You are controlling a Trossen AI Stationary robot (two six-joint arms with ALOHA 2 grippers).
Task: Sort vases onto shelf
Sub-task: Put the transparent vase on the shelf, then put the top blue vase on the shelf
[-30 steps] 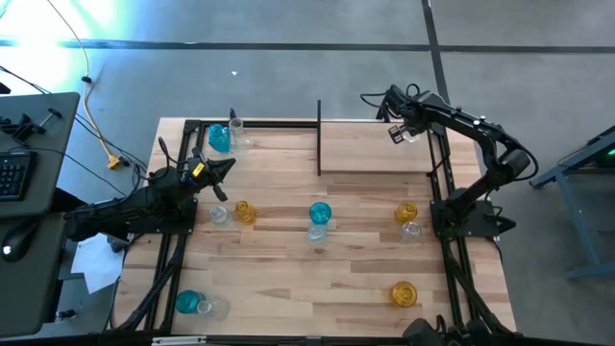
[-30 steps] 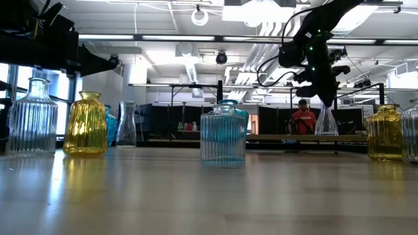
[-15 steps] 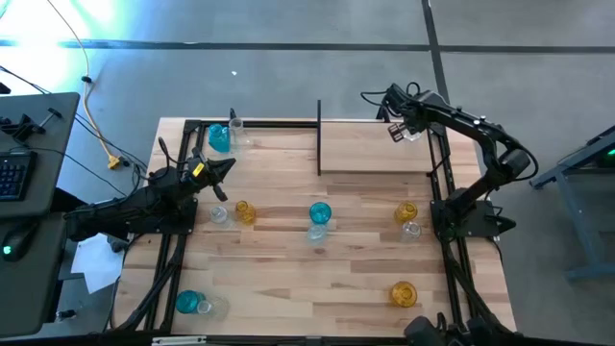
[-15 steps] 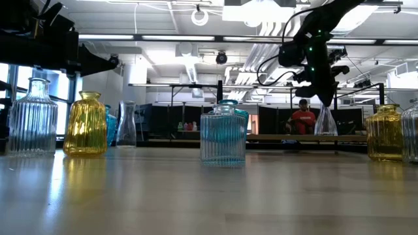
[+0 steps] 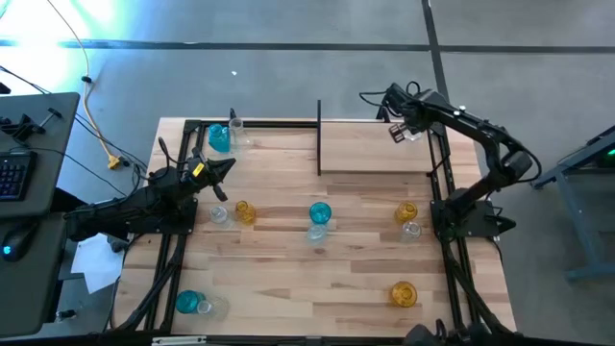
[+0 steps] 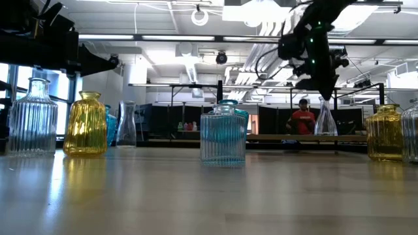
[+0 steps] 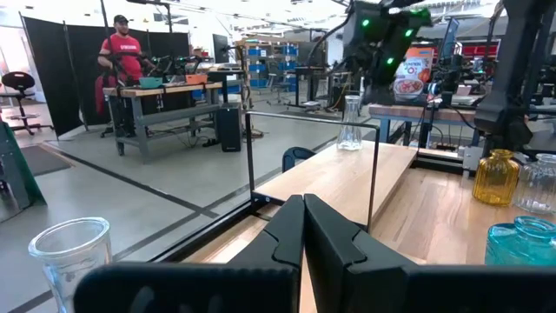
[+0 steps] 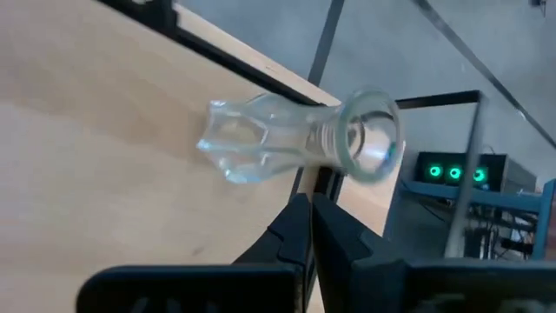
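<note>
The shelf (image 5: 370,152), a light-wood board in a black frame, lies at the table's far right. One clear vase (image 8: 261,148) stands upright on its base at the shelf's far right corner (image 6: 324,122). My right gripper (image 8: 304,204) hangs just above and beside the vase's mouth, fingers shut, apart from the glass. My left gripper (image 5: 223,165) hovers shut over the table's left side, near a clear vase (image 5: 219,214) and an amber vase (image 5: 245,212). Several more teal, amber and clear vases stand about the tabletop.
A teal vase (image 5: 219,139) and a clear vase (image 5: 235,128) stand at the far left corner. A teal and clear pair (image 5: 319,219) is mid-table, amber and clear ones (image 5: 407,219) to the right, and an amber vase (image 5: 404,293) near right. A black upright post (image 5: 319,135) bounds the shelf's left end.
My right gripper has risen a little from the neck of the clear vase. The vase has stayed upright on the shelf's far right corner.
</note>
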